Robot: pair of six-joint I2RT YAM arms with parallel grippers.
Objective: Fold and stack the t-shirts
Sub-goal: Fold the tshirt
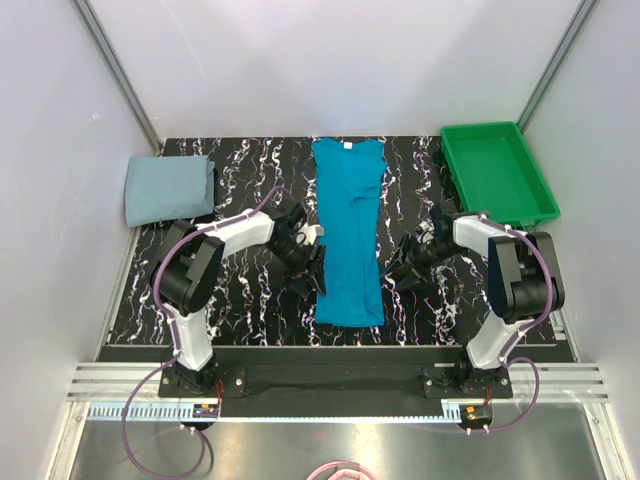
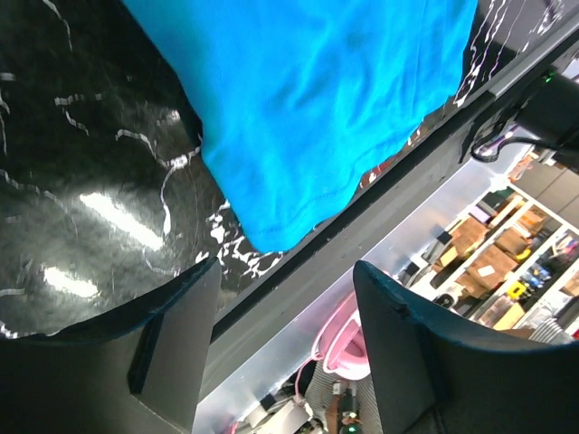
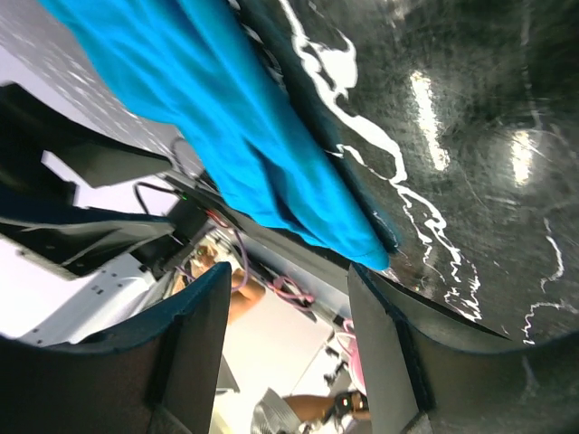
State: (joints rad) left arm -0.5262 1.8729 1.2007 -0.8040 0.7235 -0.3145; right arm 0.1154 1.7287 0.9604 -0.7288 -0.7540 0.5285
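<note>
The bright teal t-shirt point(image 1: 348, 240) lies as a long narrow strip down the middle of the table point(image 1: 250, 300), collar toward the top of the frame. The pale grey-blue t-shirt point(image 1: 168, 188) sits folded at the upper left. The left hand point(image 1: 312, 272) and right hand point(image 1: 402, 270) flank the teal one's lower half, both released, fingers apart, gripping nothing.

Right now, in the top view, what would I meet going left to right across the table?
folded grey-blue t-shirt → left gripper → teal t-shirt, laid out flat → right gripper → green tray
</note>
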